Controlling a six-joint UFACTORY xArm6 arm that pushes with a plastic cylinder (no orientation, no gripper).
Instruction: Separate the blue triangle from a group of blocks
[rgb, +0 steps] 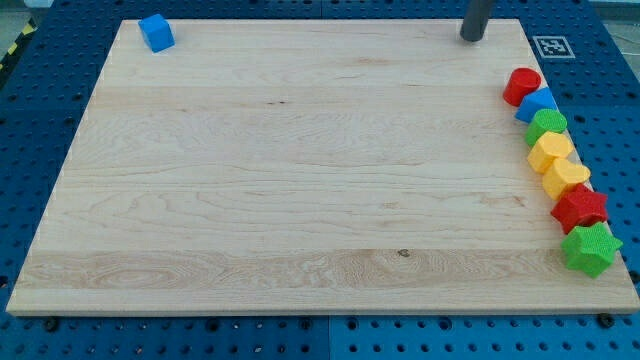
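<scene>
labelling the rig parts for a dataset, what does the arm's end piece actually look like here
Only the lower stretch of a straight, round, dark grey rod shows, entering from the view's top edge. It is plain: no markings, cables or sleeve visible. My tip ends blunt and flat on the wooden board, up and to the view's left of the red block heading the row that holds the blue triangle.

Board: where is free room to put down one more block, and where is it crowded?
Free: the whole wood between the blue cube at the top left and the right-edge row. Crowded: red cylinder, blue triangle, down to the green star. My tip stands above that row.
</scene>
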